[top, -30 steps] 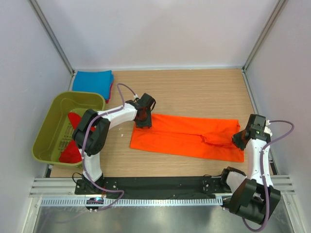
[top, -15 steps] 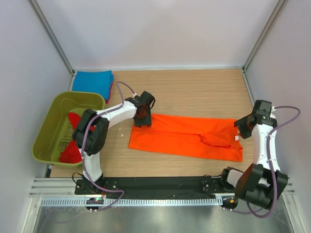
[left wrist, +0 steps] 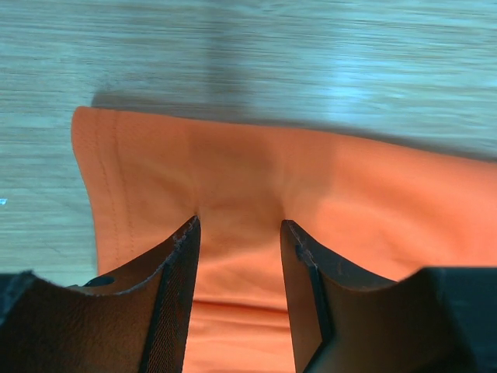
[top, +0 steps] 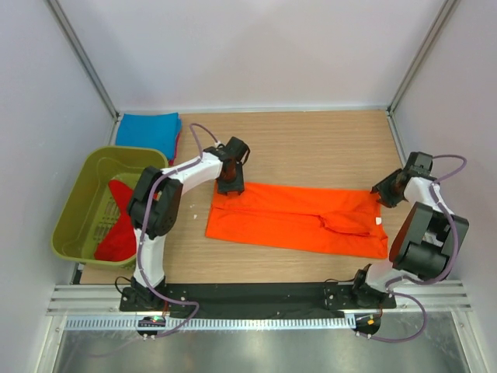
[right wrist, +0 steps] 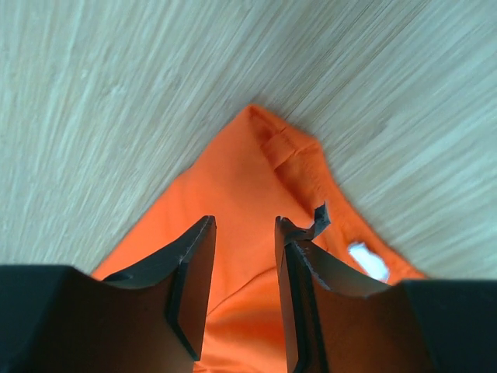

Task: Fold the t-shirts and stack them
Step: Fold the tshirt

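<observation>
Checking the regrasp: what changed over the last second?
The right tool let go of the right edge of the orange shirt, opened and moved to its far right corner. The left tool stayed open over the far left corner. The shirt barely shifted; blue shirt and tub unchanged.

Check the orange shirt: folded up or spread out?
Half folded. The orange shirt lies flat on the table as a long narrow strip, sides turned in, not yet a compact square like the blue shirt.

Overhead, 2 wrist close-ups on t-shirt [top: 299, 219]
</observation>
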